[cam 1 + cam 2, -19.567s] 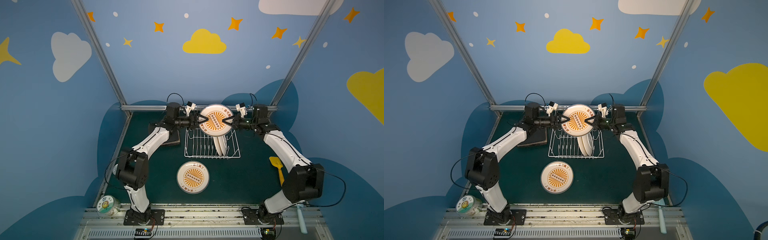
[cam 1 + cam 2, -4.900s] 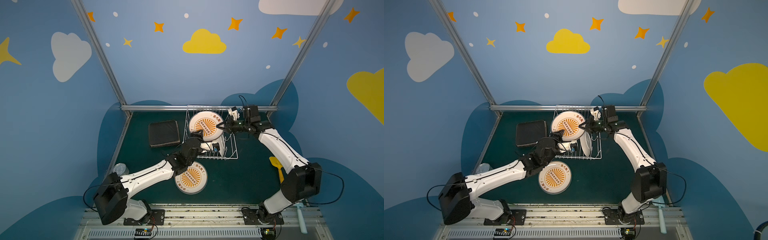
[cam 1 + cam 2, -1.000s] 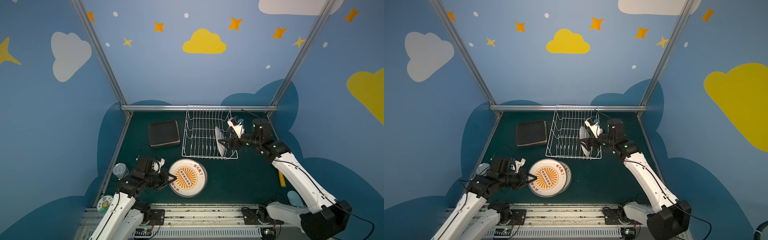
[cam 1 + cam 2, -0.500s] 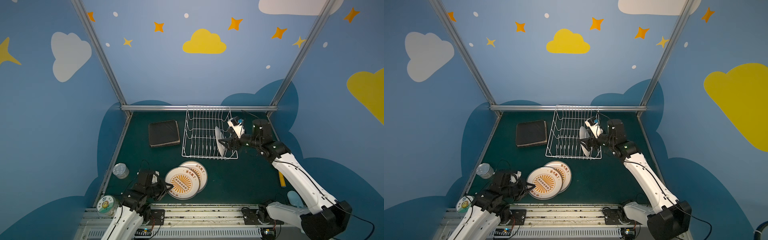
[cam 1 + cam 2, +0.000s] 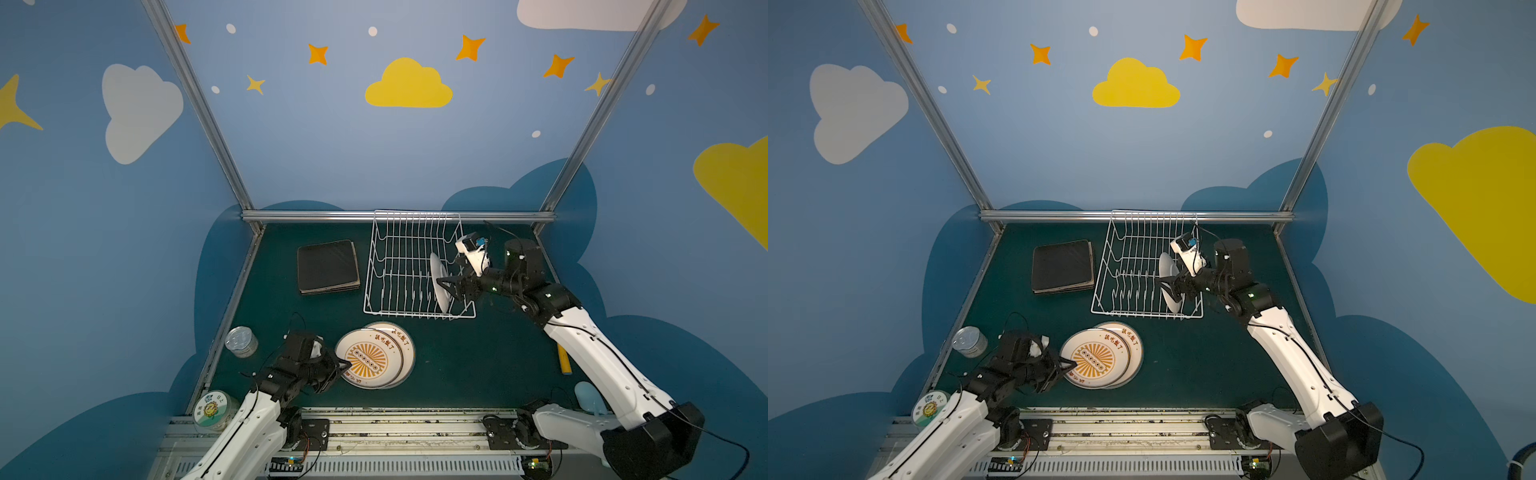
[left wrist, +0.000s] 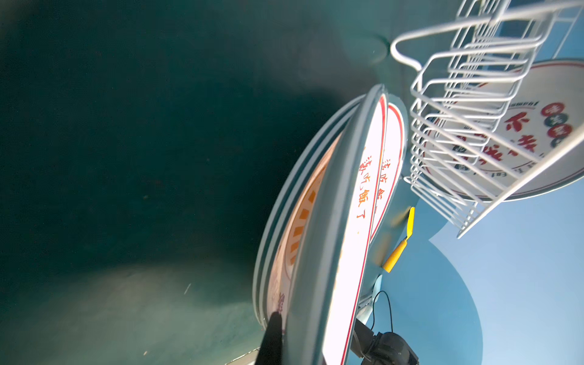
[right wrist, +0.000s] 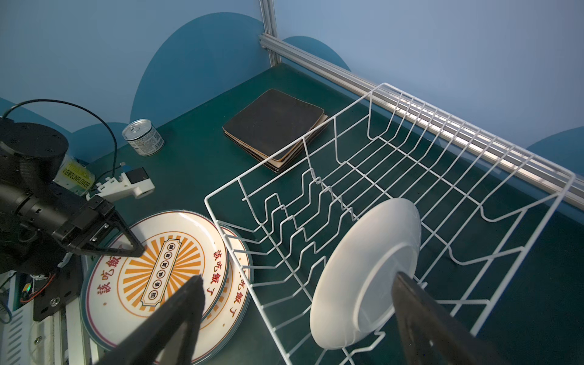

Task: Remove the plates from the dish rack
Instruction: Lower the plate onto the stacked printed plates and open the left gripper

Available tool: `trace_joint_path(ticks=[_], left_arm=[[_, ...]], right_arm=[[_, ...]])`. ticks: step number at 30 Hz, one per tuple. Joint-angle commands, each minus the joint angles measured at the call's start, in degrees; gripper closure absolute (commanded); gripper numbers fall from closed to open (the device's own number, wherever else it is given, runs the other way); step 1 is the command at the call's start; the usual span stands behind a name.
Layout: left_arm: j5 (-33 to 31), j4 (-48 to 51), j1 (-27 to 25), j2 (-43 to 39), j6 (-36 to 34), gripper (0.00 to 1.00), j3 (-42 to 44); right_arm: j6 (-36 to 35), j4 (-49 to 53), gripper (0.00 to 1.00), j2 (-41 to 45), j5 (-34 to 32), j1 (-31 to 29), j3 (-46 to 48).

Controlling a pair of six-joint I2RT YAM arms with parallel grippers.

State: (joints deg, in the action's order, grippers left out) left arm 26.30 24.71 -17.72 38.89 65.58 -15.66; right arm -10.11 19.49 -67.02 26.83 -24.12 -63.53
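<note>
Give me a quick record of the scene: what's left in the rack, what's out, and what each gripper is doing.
in rack: one white plate, on edge at the dish rack end nearest the right arm
on table: top orange plate overlapping lower orange plate; square plates stacked, black backs up
left gripper: shut on top orange plate's rim
right gripper: open, fingers either side of white plate

I see the white wire dish rack (image 5: 399,266) holding one round white plate (image 5: 436,270), upright on edge in its near right slots. In front of the rack lie two round cream plates, the upper sunburst plate (image 5: 365,359) overlapping the lower sunburst plate (image 5: 403,338) off-centre. Stacked black-backed square plates (image 5: 327,266) lie face down just left of the rack.
</note>
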Motion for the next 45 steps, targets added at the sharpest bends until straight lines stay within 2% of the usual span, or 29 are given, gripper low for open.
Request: trace_joint_path(ticks=[1, 3, 8, 14, 19, 23, 35, 45], left_arm=[[0.4, -3.3, -0.8, 4.1, -1.0, 0.87, -2.1], [0.7, -3.8, -1.7, 6.4, -1.5, 0.84, -2.8], [-0.5, -3.0, -3.3, 9.2, -1.9, 0.64, -4.1], [-1.2, -2.2, -4.5, 12.6, -2.7, 0.54, -6.0], [-2.0, 1.9, -5.3, 16.7, -5.6, 0.37, -10.8], [-1.7, 3.4, -5.5, 19.5, -6.8, 0.27, -13.4], [-1.6, 7.8, -5.7, 24.6, -11.2, 0.08, -18.3], [-0.8, 11.3, -5.7, 29.9, -15.5, 0.02, -23.2]], right_arm=[[0.3, -1.3, 0.08, 0.9, -0.3, -0.2, 0.5], [0.3, -1.3, 0.08, 0.5, -0.2, -0.2, 0.3], [0.4, -1.5, 0.08, 0.0, -0.3, -0.2, 0.5], [0.5, -1.6, 0.08, -0.9, -0.2, -0.2, -0.1], [0.6, -1.7, 0.08, -1.3, 0.0, -0.2, -0.4], [0.4, -1.4, 0.08, -1.3, -0.3, -0.2, -0.5], [0.3, -1.3, 0.08, -2.0, -0.6, -0.2, -0.6], [0.3, -1.2, 0.08, -2.5, -0.6, -0.2, -0.9]])
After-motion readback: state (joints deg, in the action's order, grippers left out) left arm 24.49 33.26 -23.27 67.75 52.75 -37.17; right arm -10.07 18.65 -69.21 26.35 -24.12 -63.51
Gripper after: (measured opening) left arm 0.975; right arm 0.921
